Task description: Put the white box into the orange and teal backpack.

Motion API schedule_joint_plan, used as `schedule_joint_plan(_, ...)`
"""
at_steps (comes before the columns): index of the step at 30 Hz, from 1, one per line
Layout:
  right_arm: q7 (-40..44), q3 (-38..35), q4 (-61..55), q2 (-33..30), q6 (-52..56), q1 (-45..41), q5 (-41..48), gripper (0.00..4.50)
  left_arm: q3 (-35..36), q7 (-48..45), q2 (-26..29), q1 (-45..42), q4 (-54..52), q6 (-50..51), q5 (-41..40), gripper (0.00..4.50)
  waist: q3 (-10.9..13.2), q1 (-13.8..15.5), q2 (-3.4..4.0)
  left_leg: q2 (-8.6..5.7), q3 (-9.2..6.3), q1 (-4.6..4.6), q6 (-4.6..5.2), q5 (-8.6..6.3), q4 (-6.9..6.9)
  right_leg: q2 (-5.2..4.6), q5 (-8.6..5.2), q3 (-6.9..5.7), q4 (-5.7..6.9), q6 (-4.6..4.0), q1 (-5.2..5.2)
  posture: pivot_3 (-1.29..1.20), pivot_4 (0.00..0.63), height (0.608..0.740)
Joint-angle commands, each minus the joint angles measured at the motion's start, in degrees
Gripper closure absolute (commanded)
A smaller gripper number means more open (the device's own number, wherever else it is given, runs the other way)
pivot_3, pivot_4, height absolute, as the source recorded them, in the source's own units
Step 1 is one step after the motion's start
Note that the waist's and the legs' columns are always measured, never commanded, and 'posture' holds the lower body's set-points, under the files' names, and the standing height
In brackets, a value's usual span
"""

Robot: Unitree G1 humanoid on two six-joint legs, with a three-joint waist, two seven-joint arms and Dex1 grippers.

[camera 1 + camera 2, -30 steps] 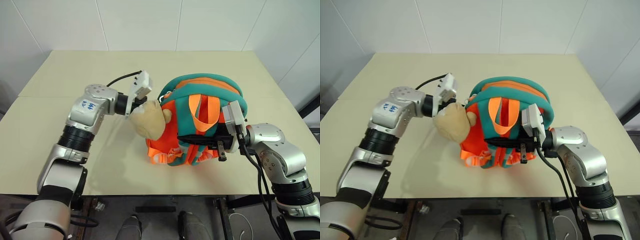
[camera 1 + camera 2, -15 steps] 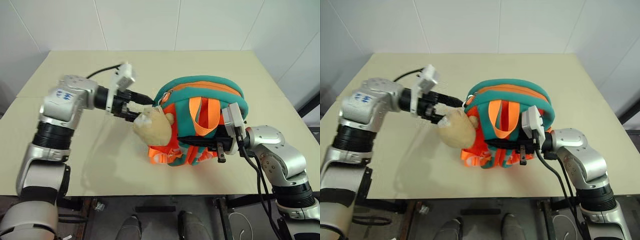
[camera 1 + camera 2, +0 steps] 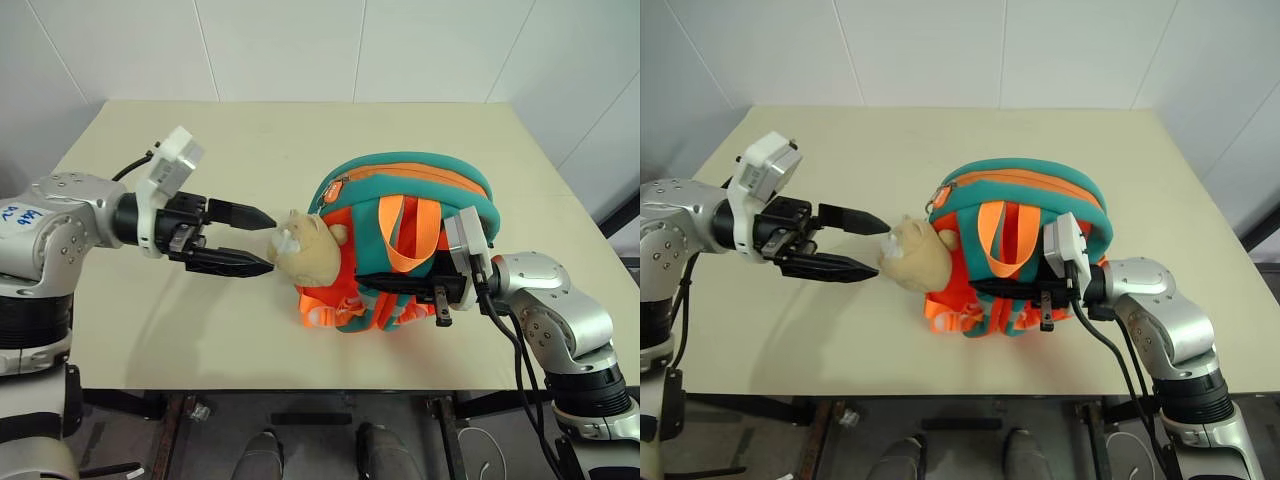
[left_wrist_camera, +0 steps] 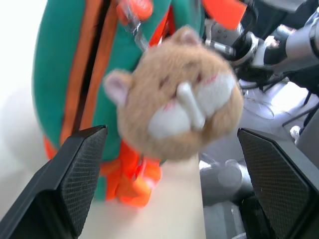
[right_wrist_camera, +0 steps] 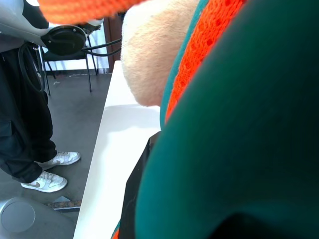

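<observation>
The orange and teal backpack [image 3: 420,180] stands on the beige table [image 3: 200,140], right of centre. Its beige plush charm [image 3: 308,250] hangs against its left side. My left gripper [image 3: 272,242] is open and level. Its fingers [image 4: 79,169] stand either side of the plush's face without touching it. My right gripper [image 3: 362,278] reaches in from the right and is shut on the backpack's front, below the light-orange webbing loop [image 3: 405,235]. The white box is out of view.
Bare tabletop lies to the left of the backpack and behind it. The table's front edge [image 3: 330,385] runs close below the backpack. White walls stand beyond the far edge.
My left gripper has opened, let go of the plush charm and drawn back to the left. The plush now hangs against the backpack. The right arm has not moved.
</observation>
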Motion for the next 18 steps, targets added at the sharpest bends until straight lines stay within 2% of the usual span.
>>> schedule_joint_plan(1,0.2,-0.7,-0.7,-0.2,-0.8,-0.8,0.4,4.5,0.7,4.6,-1.8,0.8,-3.9,1.1,-2.1,0.04,0.0,0.0,0.0,0.0,0.0,0.0,0.0,0.0,0.02,0.0,0.0,0.0,0.0,0.0,0.0,0.0,0.15,0.74)
schedule_joint_plan(8,0.0,-0.6,-0.4,0.2,-0.9,-1.2,0.3,4.5,-2.0,10.5,-6.5,-0.7,-4.0,2.8,-3.3,0.04,0.0,0.0,0.0,0.0,0.0,-0.01,-0.01,0.01,0.07,0.0,0.01,0.01,0.0,0.01,0.0,0.0,0.15,0.74)
schedule_joint_plan(16,-0.8,-2.6,-2.1,2.2,-2.0,1.7,3.2,4.5,-1.0,10.1,-5.4,-3.3,-1.1,1.9,-3.7,2.46,0.0,0.0,0.0,0.0,0.0,-0.01,-0.01,0.01,0.07,0.0,0.01,0.02,-0.02,0.0,0.02,0.0,0.15,0.74)
schedule_joint_plan(18,-0.6,-3.1,-2.3,2.9,-2.5,2.4,4.1,4.5,-0.7,9.4,-4.5,-4.1,-0.1,1.6,-3.6,2.93,0.0,0.0,0.0,0.0,0.0,-0.01,-0.01,0.01,0.06,0.01,0.0,0.02,-0.02,0.01,0.01,0.0,0.15,0.74)
